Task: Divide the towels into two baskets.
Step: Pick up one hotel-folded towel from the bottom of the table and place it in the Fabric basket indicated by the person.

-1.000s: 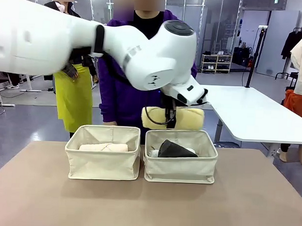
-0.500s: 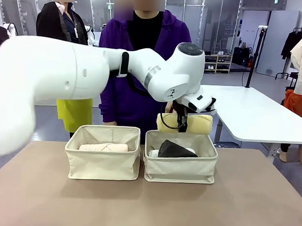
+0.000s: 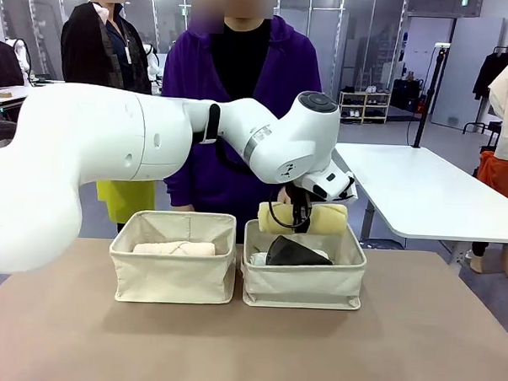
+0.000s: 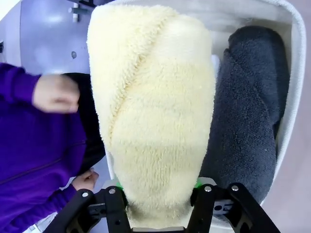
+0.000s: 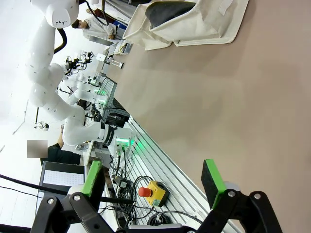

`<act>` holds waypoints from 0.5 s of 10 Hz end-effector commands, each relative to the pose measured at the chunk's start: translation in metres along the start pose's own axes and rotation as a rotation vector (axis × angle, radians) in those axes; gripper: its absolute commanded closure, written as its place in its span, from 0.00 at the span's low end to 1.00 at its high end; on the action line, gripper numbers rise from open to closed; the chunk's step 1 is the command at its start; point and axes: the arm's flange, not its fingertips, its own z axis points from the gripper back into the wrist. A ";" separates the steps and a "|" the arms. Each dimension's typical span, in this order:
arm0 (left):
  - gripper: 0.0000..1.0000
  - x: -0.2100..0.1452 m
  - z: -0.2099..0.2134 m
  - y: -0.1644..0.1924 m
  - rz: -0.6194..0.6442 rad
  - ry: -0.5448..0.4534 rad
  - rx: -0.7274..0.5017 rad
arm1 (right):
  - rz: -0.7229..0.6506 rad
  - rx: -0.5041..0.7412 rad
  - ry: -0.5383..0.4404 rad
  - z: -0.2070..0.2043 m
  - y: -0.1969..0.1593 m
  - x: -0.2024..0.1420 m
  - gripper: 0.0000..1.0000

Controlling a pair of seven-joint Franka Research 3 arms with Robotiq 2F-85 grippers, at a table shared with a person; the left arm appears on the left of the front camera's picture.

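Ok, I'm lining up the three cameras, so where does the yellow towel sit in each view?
Front view: yellow towel at the right basket's far rim, under the left gripper.
Left wrist view: centre, between the fingers.
Right wrist view: not in it.
Shared landmark: dark grey towel.

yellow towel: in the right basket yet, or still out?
Still out. The yellow towel sits at the rim of the right basket, above the dark grey towel, and remains between the left gripper fingers.
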 end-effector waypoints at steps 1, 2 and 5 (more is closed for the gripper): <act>0.09 0.004 0.009 -0.004 0.002 0.005 0.047 | 0.008 0.012 -0.015 0.002 0.004 0.001 0.00; 0.00 0.004 0.010 -0.007 -0.004 -0.003 0.043 | 0.008 0.012 -0.015 0.002 0.004 0.001 0.00; 0.00 0.006 0.012 -0.010 -0.002 -0.018 0.039 | 0.008 0.012 -0.015 0.002 0.004 0.001 0.00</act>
